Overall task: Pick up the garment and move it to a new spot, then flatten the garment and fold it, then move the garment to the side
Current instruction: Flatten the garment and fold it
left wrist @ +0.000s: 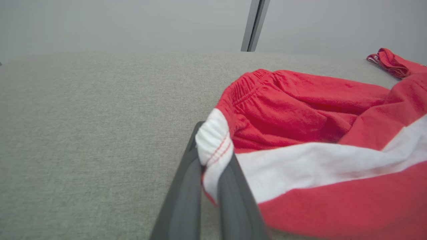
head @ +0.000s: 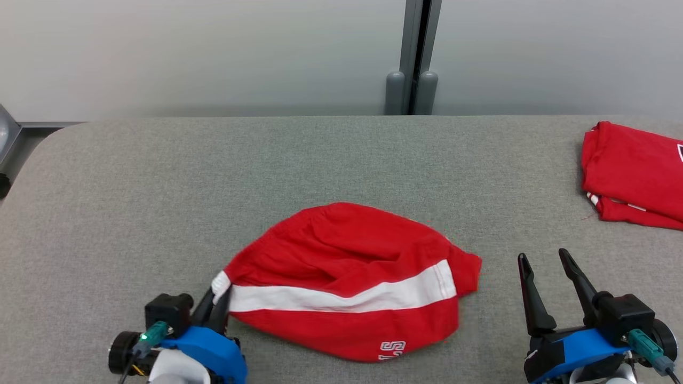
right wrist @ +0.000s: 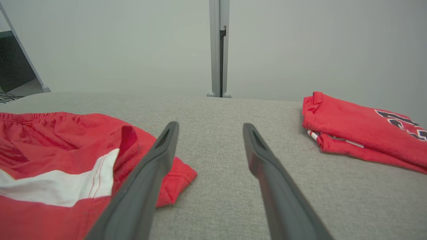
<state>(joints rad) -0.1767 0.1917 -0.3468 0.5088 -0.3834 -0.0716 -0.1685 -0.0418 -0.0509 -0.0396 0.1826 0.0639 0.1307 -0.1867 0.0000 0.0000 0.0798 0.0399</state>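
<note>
A pair of red shorts with a white side stripe (head: 347, 277) lies rumpled on the grey table, near its front middle. My left gripper (head: 217, 298) is shut on the white waistband corner at the shorts' left end; in the left wrist view the white elastic (left wrist: 213, 143) is pinched between the two dark fingers (left wrist: 186, 186). My right gripper (head: 544, 261) stands open to the right of the shorts, fingers apart and nothing between them. In the right wrist view the shorts (right wrist: 66, 160) lie left of my open fingers (right wrist: 156, 166), whose left one overlaps the hem.
A folded red garment with dark lettering (head: 635, 176) lies at the table's far right edge, seen too in the right wrist view (right wrist: 363, 126). A grey post (head: 413, 58) stands against the pale wall behind. The table's rounded left corner (head: 48, 138) is near a dark frame.
</note>
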